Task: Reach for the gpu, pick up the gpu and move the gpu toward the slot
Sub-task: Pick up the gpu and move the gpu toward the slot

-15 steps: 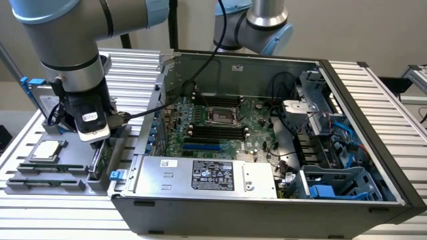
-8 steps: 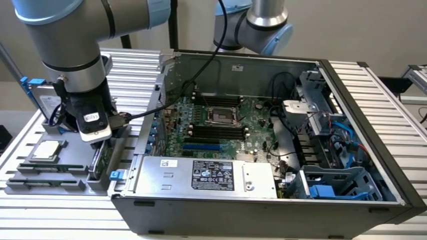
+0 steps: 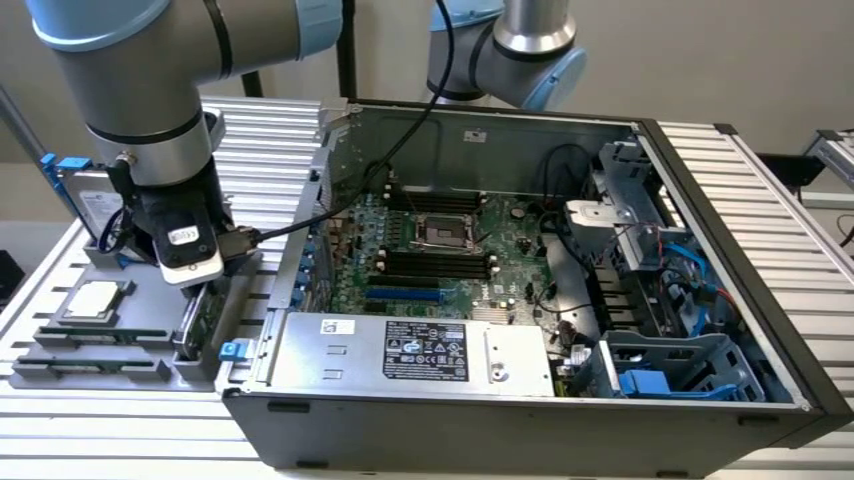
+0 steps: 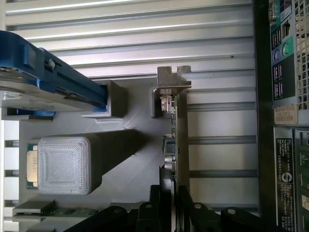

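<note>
Where the gray holder (image 3: 80,372) sits on the ribbed metal surface (image 3: 267,130), to the exterior view's left of the open computer case (image 3: 534,430), the arm's hand (image 4: 171,195) is down over the side of the holder nearest the case. The hand is narrow and grips the card (image 4: 181,140). Its dark fingers (image 4: 154,210) lie tight against the two faces of the thin green board. The card stands upright on its long edge in the holder, with its silver bracket (image 4: 173,79) at the end farthest from the fingers. A narrow lane of bare ribbed surface runs between the card and the case's dark outer wall, so the two are apart. On the card's other side the holder's floor is open as far as a ridged gray block (image 4: 65,164), and a square chip (image 3: 94,298) lies just beside that block. The drive (image 3: 83,205) with blue rails stands at the holder's far end in the exterior view, well apart from the card. Inside the case the main board (image 3: 454,255) lies flat. It is bounded by the power box (image 3: 414,350) along the near wall and by a gray cage (image 3: 667,365) at the exterior view's right.
</note>
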You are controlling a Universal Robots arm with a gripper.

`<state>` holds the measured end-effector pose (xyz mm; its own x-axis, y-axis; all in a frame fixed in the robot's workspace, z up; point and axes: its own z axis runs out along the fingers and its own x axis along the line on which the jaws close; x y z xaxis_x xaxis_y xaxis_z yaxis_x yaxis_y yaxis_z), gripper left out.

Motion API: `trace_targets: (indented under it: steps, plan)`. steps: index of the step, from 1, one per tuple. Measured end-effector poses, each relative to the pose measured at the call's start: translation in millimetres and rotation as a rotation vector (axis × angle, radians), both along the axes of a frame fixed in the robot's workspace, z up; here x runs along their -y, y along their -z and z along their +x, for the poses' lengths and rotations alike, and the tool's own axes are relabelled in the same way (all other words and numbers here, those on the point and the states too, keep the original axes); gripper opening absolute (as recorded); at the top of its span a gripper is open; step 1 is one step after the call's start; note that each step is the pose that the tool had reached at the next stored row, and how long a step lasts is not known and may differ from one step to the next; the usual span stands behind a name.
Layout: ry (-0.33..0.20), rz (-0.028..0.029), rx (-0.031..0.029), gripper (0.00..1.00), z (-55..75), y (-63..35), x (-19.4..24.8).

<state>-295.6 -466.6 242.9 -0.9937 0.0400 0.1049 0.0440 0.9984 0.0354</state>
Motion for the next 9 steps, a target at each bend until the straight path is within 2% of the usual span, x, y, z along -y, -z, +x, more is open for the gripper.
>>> trace_targets:
  steps: [9]
  plan:
    - [-0.011, -0.0002, -0.0016, 0.26, 0.0, 0.0, 0.0]
